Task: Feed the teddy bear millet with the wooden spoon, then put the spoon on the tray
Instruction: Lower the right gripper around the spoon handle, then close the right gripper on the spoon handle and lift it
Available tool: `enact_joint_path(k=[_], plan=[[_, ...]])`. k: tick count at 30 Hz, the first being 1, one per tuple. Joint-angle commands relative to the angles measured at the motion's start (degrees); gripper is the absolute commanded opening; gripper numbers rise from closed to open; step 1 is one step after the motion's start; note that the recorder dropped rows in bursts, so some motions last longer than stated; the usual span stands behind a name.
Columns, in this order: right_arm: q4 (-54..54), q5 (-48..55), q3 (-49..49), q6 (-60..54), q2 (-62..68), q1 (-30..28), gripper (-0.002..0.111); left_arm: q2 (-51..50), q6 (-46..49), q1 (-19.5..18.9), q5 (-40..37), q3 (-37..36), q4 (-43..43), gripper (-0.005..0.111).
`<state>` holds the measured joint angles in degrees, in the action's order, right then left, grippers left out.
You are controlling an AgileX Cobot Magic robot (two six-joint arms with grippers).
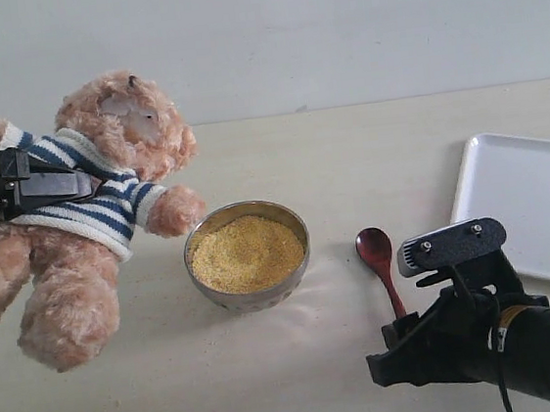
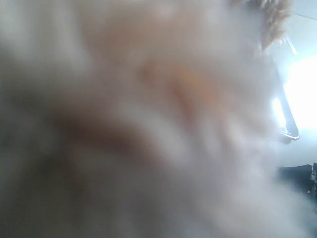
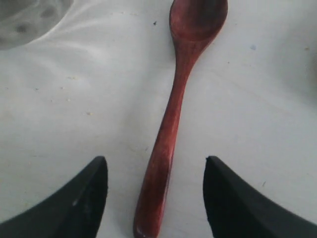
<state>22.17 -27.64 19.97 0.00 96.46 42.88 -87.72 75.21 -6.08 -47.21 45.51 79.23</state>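
The teddy bear (image 1: 98,205) hangs tilted above the table at the left, its striped torso clasped by my left gripper (image 1: 74,184), which is shut on it. Blurred fur of the bear (image 2: 148,109) fills the left wrist view and hides the jaws. The millet (image 1: 245,251) is heaped in the metal bowl (image 1: 291,268) just below the bear's paw. To the right of the bowl the wooden spoon (image 1: 378,257) lies flat on the table. My right gripper (image 3: 156,161) is open, one finger on each side of the spoon (image 3: 171,124) handle, neither touching it. The white tray (image 1: 530,201) lies at the far right.
The pale table (image 1: 349,159) runs back to a plain wall. My right arm (image 1: 526,347) reaches in from the lower right corner, close to the tray's near edge. A corner of the metal bowl (image 3: 25,20) shows in the right wrist view.
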Motion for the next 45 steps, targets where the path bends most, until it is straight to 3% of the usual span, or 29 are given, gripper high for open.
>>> enact_joint_path(k=[1,14,45], plan=[[0.1,0.2,0.1,-0.6,0.2,0.3,0.057,0.5,0.3,0.0,-1.0,-0.3,0.9,0.005],[0.1,0.0,0.1,-10.7,0.2,0.3,0.057,0.5,0.3,0.0,-1.1,-0.3,0.9,0.005],[0.7,-2.1,0.1,-7.7,0.2,0.3,0.057,0.5,0.3,0.0,-2.3,-0.3,0.6,0.005]])
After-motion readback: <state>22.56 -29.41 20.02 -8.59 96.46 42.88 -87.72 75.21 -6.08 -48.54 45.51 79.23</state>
